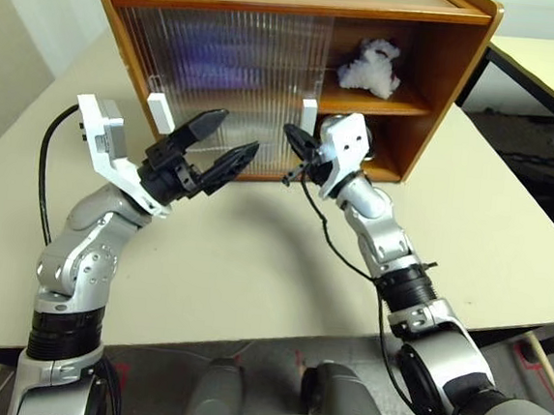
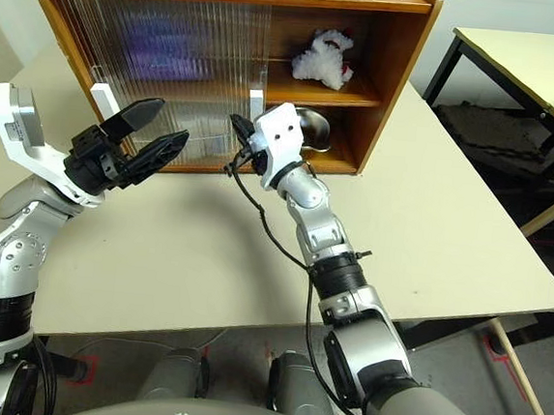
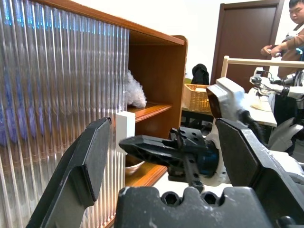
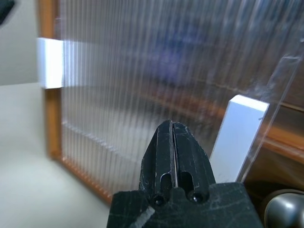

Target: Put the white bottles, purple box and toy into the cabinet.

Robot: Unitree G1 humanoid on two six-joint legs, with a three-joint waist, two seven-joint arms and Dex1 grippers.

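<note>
My left pincer point(image 1: 216, 147) hangs wide open and empty above the tabletop point(image 1: 253, 264), just in front of the cabinet point(image 1: 304, 6), fingers aimed at the ribbed doors. My right pincer point(image 4: 172, 142) is pressed fully shut with nothing between its fingers, tip close to the door's white handle point(image 4: 237, 137) at the edge of the open side; whether it touches the handle, I cannot tell.

Cabinet stands at the far side of the tabletop. The sliding doors point(image 1: 231, 68) cover the left part; the right part is open.

The toy point(image 1: 371, 68) sits on the middle shelf point(image 1: 393, 106) in the open right part. From my left wrist view just a white fluffy edge shows past the door.

Behind the ribbed panel: a purple-blue blur point(image 2: 170, 38) on the upper level, likely the purple box, outline not readable. The white bottles cannot be made out through the ribbing.

A metal bowl point(image 2: 312, 125) on the lower level, right side, mostly hidden behind my right wrist.

A second white handle point(image 1: 160, 112) is at the left, near my left pincer.

A person point(image 3: 289, 42) stands beyond the cabinet, cut off at the frame edge.
</note>
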